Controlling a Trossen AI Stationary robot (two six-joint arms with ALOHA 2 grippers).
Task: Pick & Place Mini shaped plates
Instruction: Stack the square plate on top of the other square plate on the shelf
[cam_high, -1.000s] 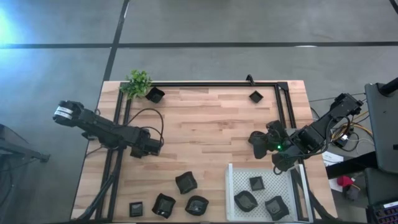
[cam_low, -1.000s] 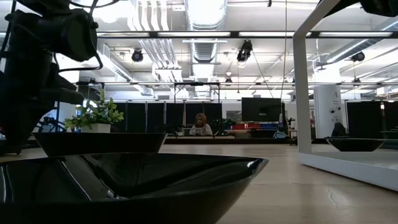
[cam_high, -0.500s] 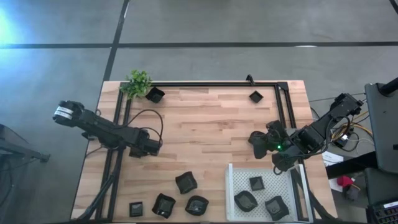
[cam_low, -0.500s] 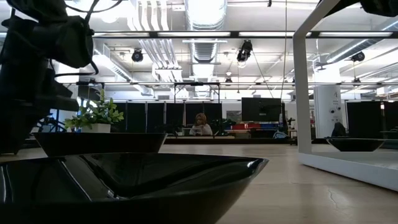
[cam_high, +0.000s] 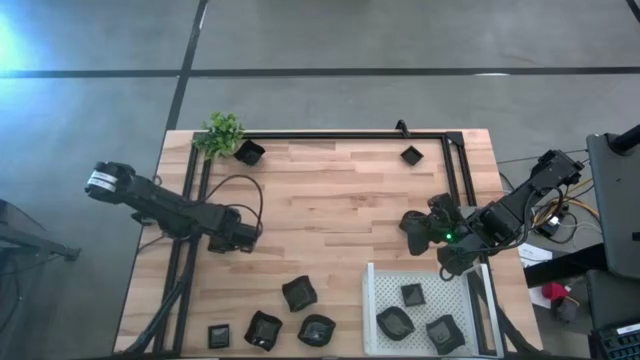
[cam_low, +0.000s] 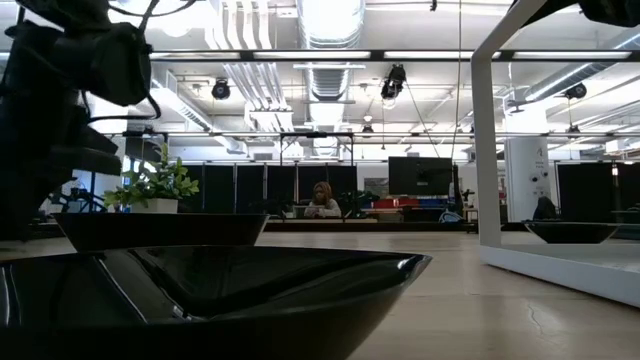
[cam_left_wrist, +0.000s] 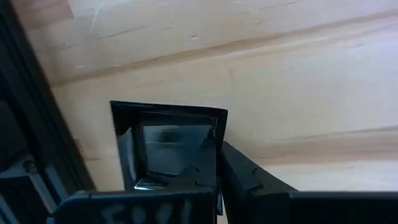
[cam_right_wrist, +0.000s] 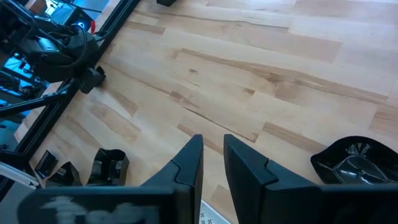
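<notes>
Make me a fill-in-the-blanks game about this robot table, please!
The white tray holds ___ black plates.
The left gripper is shut on a plate shaped like a ___.
The green plant stands at a ___ of the table.
Missing words: three; square; corner.

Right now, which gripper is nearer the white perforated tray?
Right. The right gripper hovers just off the white perforated tray at its far edge; the left gripper sits across the table, well to its left.

A small green plant stands at the wooden table's far corner; someone, seemingly seated, shows far behind.
</notes>
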